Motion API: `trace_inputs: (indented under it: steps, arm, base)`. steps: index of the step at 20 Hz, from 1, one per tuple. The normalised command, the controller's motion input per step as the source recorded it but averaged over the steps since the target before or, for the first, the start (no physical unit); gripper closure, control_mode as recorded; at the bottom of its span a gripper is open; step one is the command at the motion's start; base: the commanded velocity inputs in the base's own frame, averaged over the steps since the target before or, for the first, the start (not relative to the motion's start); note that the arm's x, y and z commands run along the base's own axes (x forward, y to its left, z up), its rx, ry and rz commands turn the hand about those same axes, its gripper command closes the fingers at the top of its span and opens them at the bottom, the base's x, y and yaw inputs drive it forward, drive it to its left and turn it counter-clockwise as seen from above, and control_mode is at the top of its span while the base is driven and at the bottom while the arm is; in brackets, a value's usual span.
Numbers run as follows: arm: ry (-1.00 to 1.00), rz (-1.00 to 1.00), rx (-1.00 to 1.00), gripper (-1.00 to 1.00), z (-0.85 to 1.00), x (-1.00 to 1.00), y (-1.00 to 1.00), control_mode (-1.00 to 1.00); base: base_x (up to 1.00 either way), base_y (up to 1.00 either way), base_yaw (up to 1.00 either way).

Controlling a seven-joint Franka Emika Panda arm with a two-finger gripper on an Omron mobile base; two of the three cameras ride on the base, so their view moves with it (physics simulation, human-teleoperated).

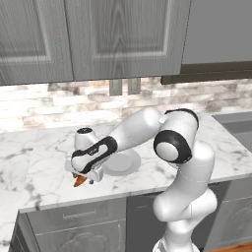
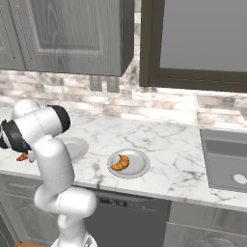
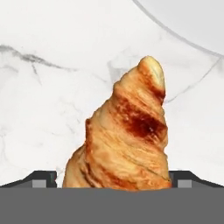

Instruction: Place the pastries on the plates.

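1. Croissant (image 3: 127, 144) on the counter lies nearest the hand camera, between the two finger tips (image 3: 43, 178), which stand wide apart on either side of it without clamping it.
2. Gripper (image 1: 84, 178) hangs low over this croissant, just beside the empty plate (image 1: 125, 162) and on the side toward the counter's front edge (image 1: 98, 196).
3. Second croissant (image 2: 120, 163) already rests on the other plate (image 2: 140, 166), well apart from the empty plate.
4. Risk: the pastry is tapered and ridged, so an off-centre closure would probably squeeze it out sideways or tilt it.
5. Risk: the front edge is near; a push in that direction could send the croissant off the counter.
6. Clearance: bare marble surrounds the empty plate, and the short path onto it looks unobstructed.
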Motion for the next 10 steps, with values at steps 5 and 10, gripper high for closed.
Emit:
trace_inputs:
  steps: [5,10]
  arm:
    - [0.00,-0.10,0.00,1.00,-0.26,0.00,0.09,-1.00]
    - [0.05,-0.03,0.00,1.00,0.19,0.00,-0.03,-1.00]
  base:
    - [0.00,0.00,0.00]
    - [0.00,0.00,0.00]
